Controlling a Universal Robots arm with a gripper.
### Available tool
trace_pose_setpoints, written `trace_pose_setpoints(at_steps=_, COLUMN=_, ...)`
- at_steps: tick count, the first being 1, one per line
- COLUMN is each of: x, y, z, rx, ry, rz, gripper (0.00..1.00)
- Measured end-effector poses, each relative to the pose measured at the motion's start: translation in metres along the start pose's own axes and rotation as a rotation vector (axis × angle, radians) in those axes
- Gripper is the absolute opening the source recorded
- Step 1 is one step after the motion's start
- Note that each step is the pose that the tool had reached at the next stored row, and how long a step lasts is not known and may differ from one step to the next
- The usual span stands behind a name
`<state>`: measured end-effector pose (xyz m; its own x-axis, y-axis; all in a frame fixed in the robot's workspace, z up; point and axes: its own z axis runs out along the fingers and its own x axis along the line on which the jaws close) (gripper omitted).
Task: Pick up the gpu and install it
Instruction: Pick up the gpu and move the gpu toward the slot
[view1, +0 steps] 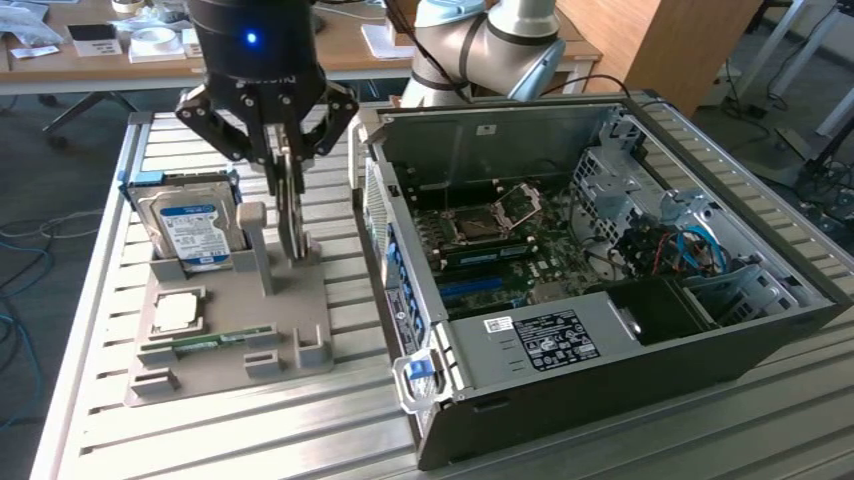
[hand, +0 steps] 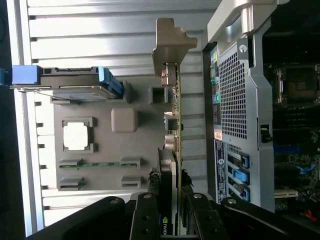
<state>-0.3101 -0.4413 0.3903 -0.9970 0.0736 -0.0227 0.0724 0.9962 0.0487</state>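
- Exterior view: the black 2-fingered gripper (view1: 283, 172) hangs straight down over the grey moulded parts holder (view1: 227, 378), which lies on the slatted aluminium table (view1: 267, 445).
- Grip: both fingers are closed to a medium width on the upper edge of the gpu (view1: 294, 215), a thin dark expansion card with a black cooler face and a pale metal end bracket.
- Gpu position: directly beneath the gripper, standing on edge with its lower edge at the holder's slot. Whether it is clear of the slot cannot be told.
- Wrist view: the gripper (hand: 169, 182) presses 1 of its fingers (hand: 150, 205) against each face of the edge-on gpu (hand: 176, 125). The bracket is at the end farthest from the gripper.
- Toward the exterior view's left of the gripper: a blue-labelled silver hard drive (view1: 194, 230) stands upright in the holder. Farther off, a square silver processor chip (view1: 178, 310) and a narrow green memory stick (view1: 214, 343) lie flat.
- Toward the exterior view's right of the gripper: an open dark computer case (view1: 587, 372) sits just beside the holder, with its motherboard exposed.
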Motion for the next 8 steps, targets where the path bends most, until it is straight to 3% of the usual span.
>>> trace_pose_setpoints(at_steps=8, x=-0.001, y=0.0007, z=-0.015, rx=0.0, ry=-0.0001, rz=0.0, gripper=0.27)
